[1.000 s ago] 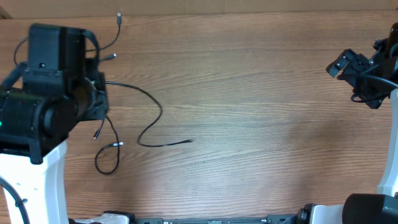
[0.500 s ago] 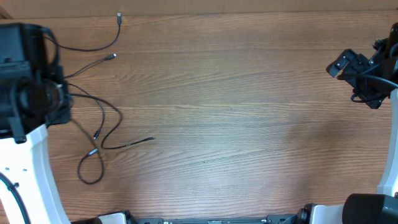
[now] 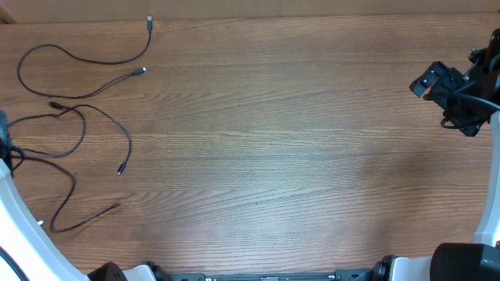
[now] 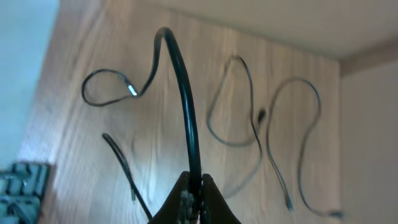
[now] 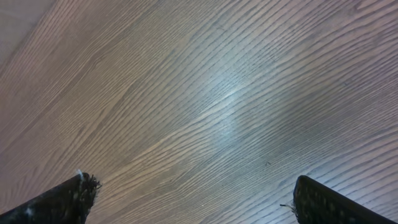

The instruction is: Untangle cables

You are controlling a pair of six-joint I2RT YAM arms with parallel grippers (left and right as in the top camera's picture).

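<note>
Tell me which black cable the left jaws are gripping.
The cable arching up from between the shut left jaws; the other cables lie flat on the table, untouched.

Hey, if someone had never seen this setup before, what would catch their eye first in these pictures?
Thin black cables sprawl in loose loops over the left end of the wooden table. In the left wrist view one strand arches up out of the left pincer, shut on it. The right pincer hangs open above bare wood at the right.
</note>
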